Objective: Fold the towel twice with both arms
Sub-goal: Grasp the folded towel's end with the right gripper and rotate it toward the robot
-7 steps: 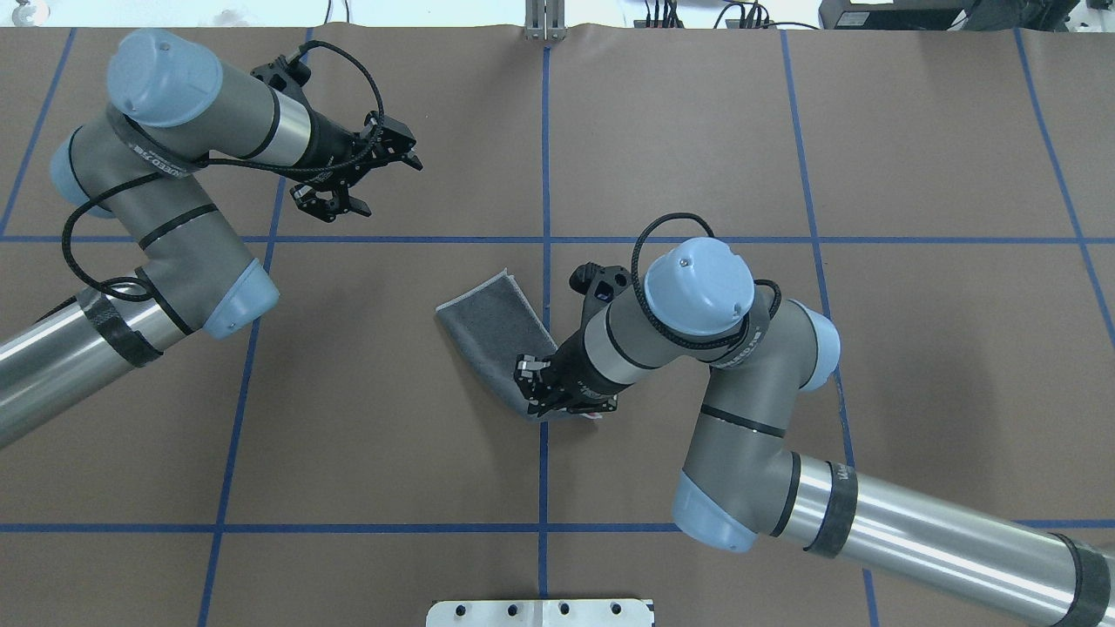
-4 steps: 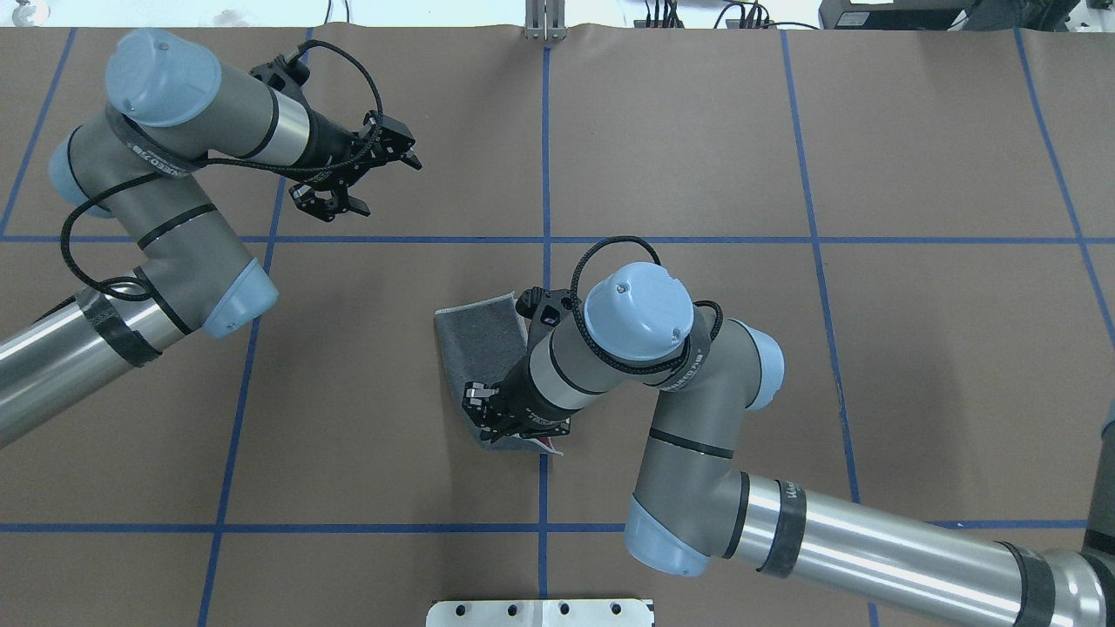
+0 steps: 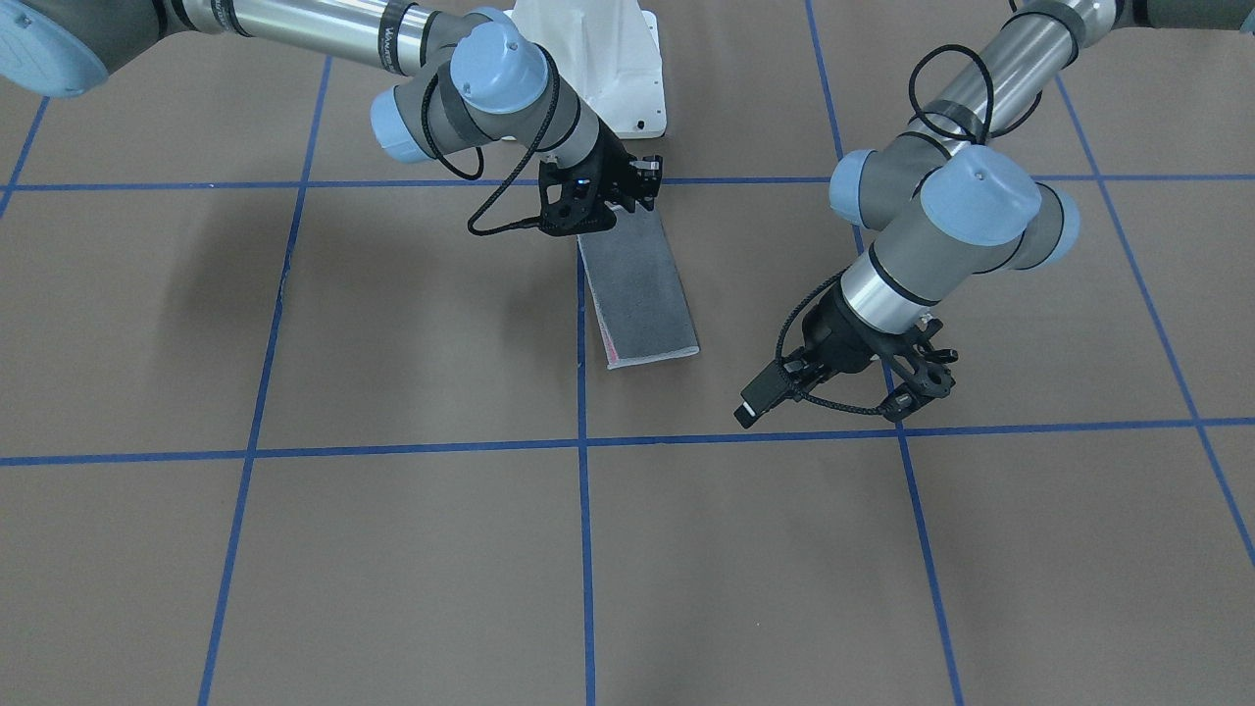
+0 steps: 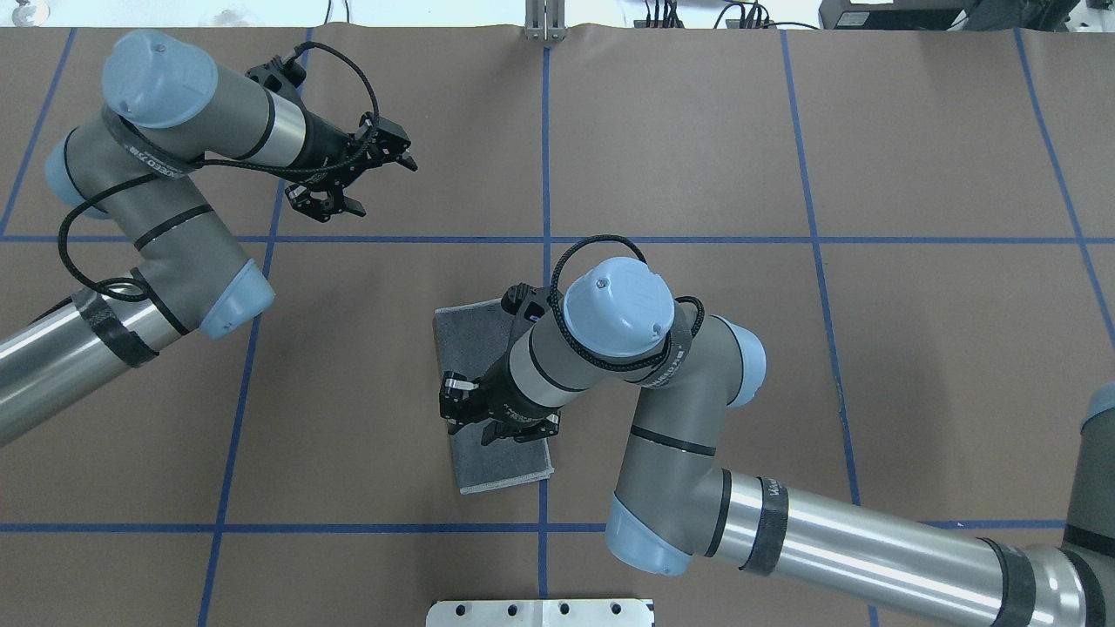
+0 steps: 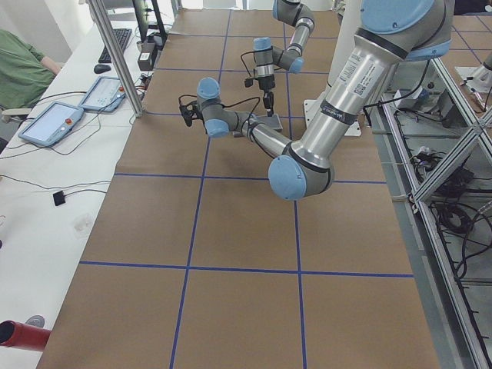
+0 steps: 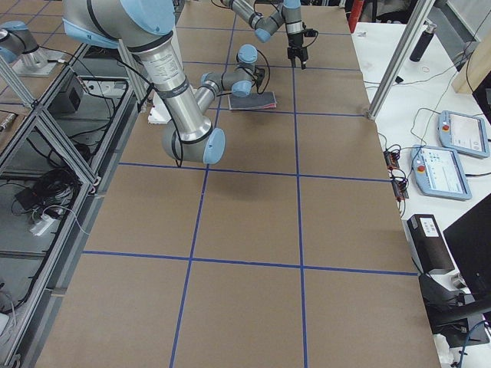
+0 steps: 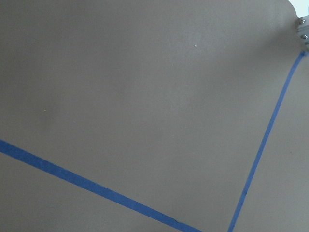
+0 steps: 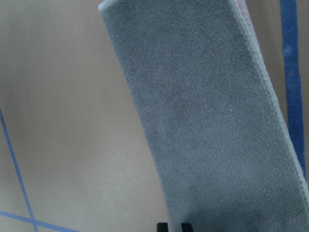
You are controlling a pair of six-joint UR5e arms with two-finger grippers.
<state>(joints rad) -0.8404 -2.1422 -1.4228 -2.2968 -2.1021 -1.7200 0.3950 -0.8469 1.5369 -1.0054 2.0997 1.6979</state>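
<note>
Moved: right tool (image 4: 451,406) has shifted leftward, and the towel (image 4: 466,340) now lies straight, not bent.
Left tool (image 4: 353,178): released, fingers spread, above the table (image 4: 871,131), well apart from the towel.
Towel: narrow folded strip, grey face up, flat on the table beside the centre blue line (image 4: 546,131).
Right tool: above the strip — partly open; still moving or not, cannot tell.
</note>
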